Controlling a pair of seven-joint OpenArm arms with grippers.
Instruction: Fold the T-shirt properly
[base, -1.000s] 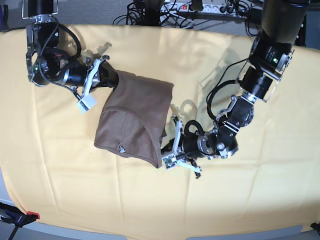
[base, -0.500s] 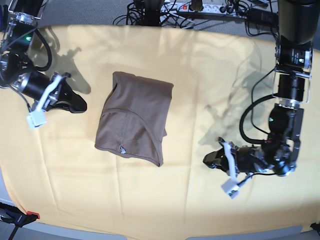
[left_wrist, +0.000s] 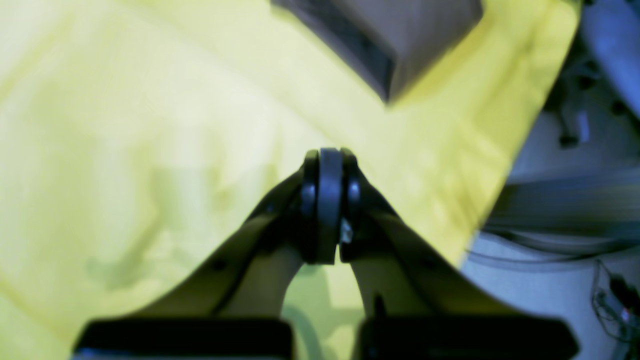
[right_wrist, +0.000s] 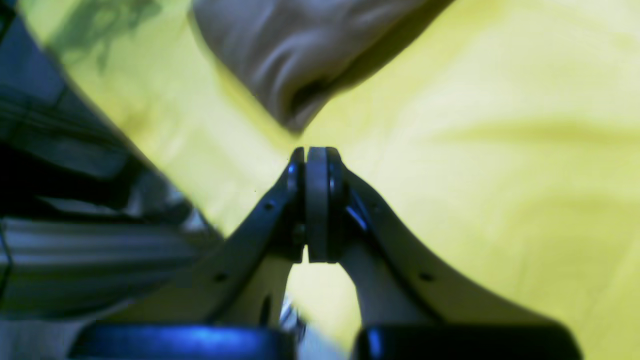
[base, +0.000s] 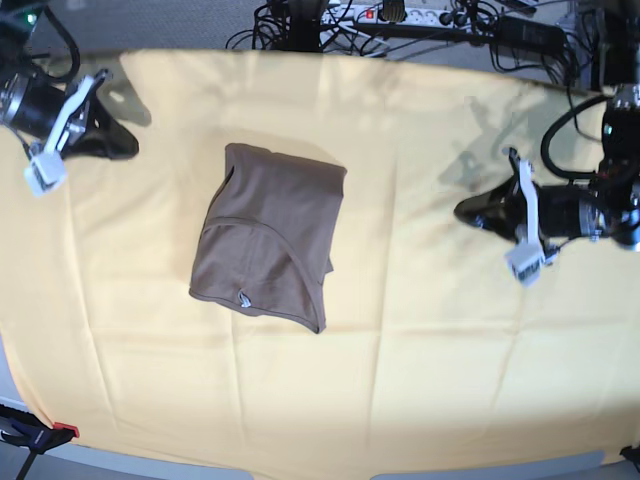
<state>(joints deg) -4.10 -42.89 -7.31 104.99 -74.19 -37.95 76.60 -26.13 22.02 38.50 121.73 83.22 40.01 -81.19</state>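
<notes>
1 T-shirt (base: 268, 236) folded, centre | long axis ran front-back | left gripper (base: 470, 212) and right gripper (base: 118, 146) closed, empty, flanking it | right nearer

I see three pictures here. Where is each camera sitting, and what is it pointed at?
Base view: from above, looking down on the yellow cloth, the folded T-shirt in the middle, the left gripper and right gripper off to either side.
Left wrist view: sits on the left arm, looking along its shut left gripper toward the cloth and a T-shirt corner.
Right wrist view: likewise on the right arm, behind its shut right gripper.
Shared: both wrist views and the base view show the T-shirt on the cloth.
</notes>
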